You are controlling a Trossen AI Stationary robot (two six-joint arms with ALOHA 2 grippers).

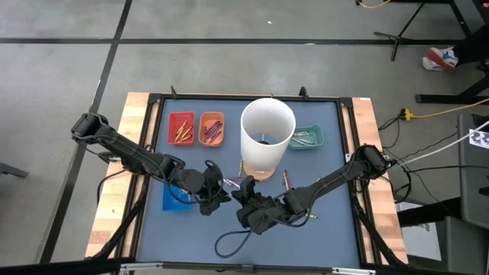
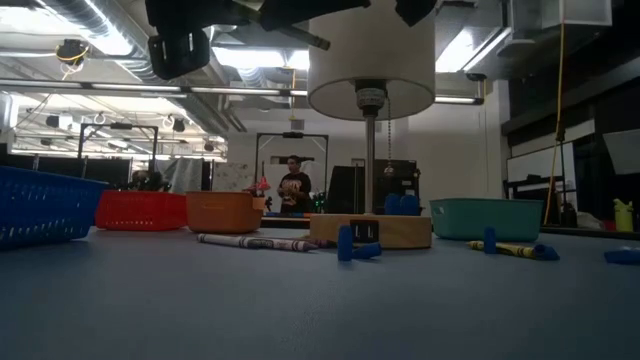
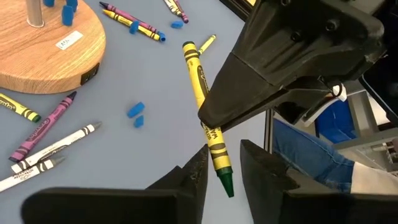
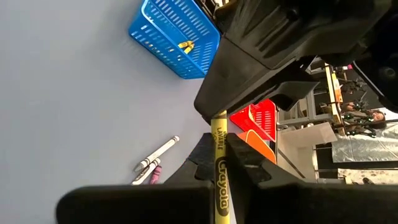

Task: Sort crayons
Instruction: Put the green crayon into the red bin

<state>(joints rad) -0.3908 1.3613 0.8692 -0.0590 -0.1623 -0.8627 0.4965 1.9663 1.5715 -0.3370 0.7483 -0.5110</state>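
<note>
Two grippers meet just in front of the lamp [image 1: 267, 137]: we see the right gripper [image 4: 219, 163] clamped on a yellow crayon [image 4: 220, 169], whose tip sits between the left gripper's [image 3: 222, 165] part-open fingers. Releasing before the left grips would drop the crayon.

The yellow crayon [image 3: 208, 121] wears a matt paper wrapper with black print, its bare tip waxy, and the dark gripper fingers [image 3: 264, 168] beside it look like smooth matt plastic. The table [image 1: 321, 176] is smooth matt blue with pale wood [image 1: 134, 122] along its edges, the blue basket [image 4: 177, 37] is latticed plastic, and the lamp base [image 3: 43, 50] is grained wood
</note>
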